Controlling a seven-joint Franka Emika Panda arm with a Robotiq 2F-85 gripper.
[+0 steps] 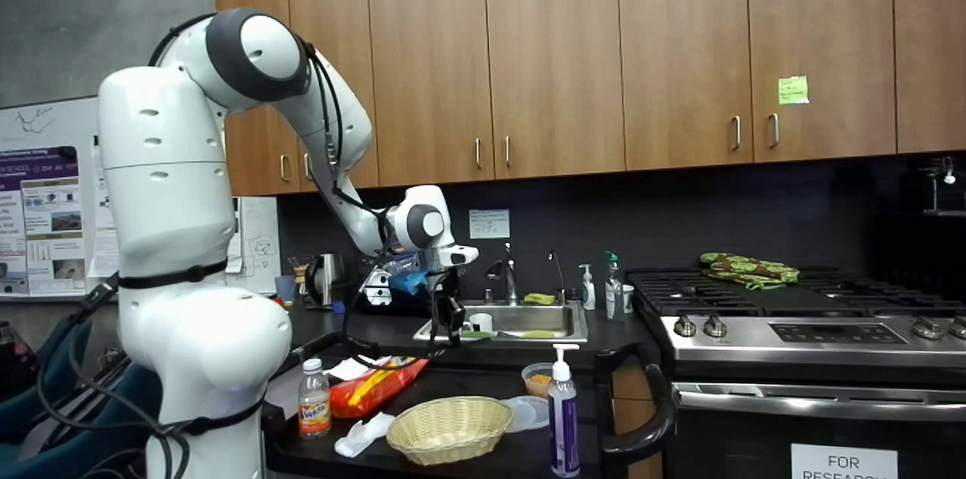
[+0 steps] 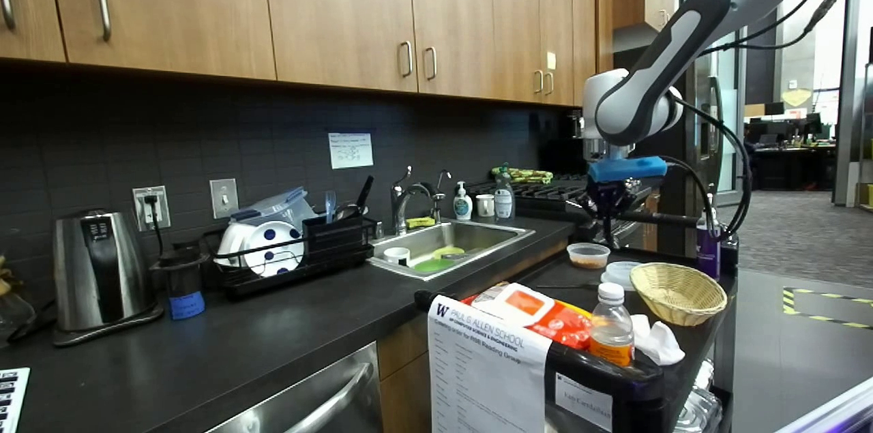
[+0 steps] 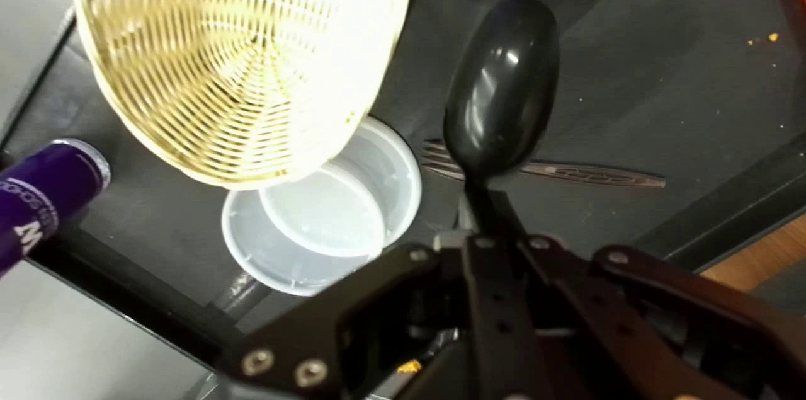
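Black cart (image 3: 661,88) beside kitchen counter (image 2: 225,337); specks (image 3: 773,37), possibly crumbs; spoon (image 3: 504,91) above.

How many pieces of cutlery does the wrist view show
2: a black spoon in the gripper, and a fork on the cart top, partly behind the spoon. Others may be hidden.

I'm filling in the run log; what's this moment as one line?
gripper: holding black spoon above cart | fork: lying on cart | basket: on cart | drink bottle: upright on cart
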